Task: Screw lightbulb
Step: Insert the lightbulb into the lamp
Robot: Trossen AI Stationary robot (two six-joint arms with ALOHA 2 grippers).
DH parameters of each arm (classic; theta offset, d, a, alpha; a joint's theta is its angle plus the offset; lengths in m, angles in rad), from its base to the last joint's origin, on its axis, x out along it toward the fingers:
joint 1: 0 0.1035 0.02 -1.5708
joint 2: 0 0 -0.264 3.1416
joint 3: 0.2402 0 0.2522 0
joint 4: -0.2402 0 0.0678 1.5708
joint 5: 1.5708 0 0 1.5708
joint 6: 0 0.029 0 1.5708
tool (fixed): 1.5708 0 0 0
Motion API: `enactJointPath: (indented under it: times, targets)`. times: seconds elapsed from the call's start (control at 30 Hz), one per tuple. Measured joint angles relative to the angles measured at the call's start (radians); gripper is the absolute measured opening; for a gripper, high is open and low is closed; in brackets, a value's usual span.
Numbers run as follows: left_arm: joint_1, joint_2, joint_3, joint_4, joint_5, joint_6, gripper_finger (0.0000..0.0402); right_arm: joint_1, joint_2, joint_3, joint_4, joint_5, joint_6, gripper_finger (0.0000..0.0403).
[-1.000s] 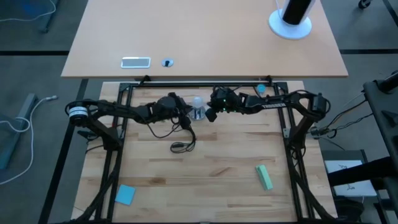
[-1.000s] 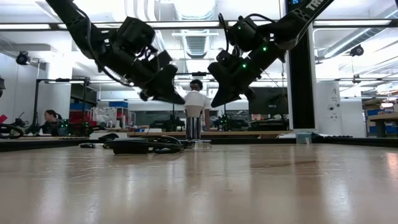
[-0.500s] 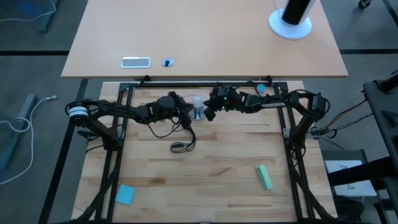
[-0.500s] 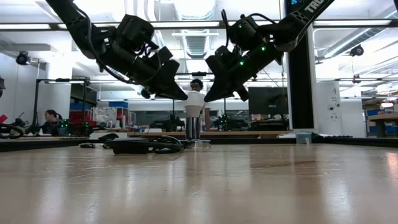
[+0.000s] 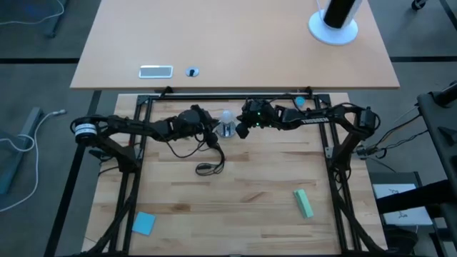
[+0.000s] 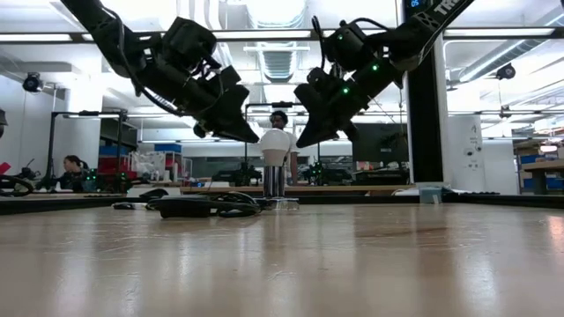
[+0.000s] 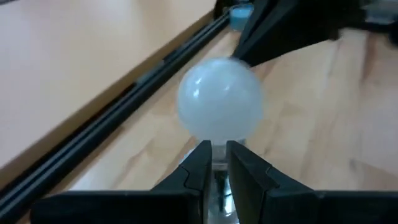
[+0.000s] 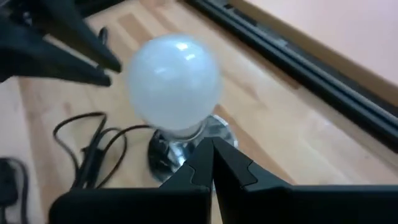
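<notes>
The frosted-white lightbulb (image 5: 226, 116) stands upright, its base down in the round silver socket (image 8: 166, 151), which rests on the wooden table at the far middle. My left gripper (image 7: 217, 148) is at the bulb's left side (image 6: 254, 137), its fingers shut to a narrow slit with nothing between them. My right gripper (image 8: 211, 144) is at the bulb's right side (image 6: 301, 143), fully shut. Both point slanting down at the bulb (image 6: 276, 141) just above the socket. My left gripper has its fingertips (image 7: 205, 155) close beside the bulb's round body (image 7: 219, 107), coming slanting from the table's left; I cannot tell whether they touch it. My right gripper has its shut tips (image 8: 208, 149) beside the bulb's round body, coming slanting from the right; touching or not, I cannot tell.
A black cord (image 5: 208, 165) runs from the socket toward the near side and loops on the table. A small blue cap (image 5: 298, 102) lies at the far edge, a green block (image 5: 303, 203) near right, a blue square (image 5: 143, 223) near left. The black frame rail (image 5: 228, 95) runs behind the bulb.
</notes>
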Motion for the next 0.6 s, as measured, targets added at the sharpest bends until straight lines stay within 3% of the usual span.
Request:
enactJointPath:
  times: [0.6]
  targets:
    - [0.011,0.021,0.001,0.04,-0.019,0.005,0.0041,0.025,0.011,0.0,0.07,-0.094,0.006,0.0]
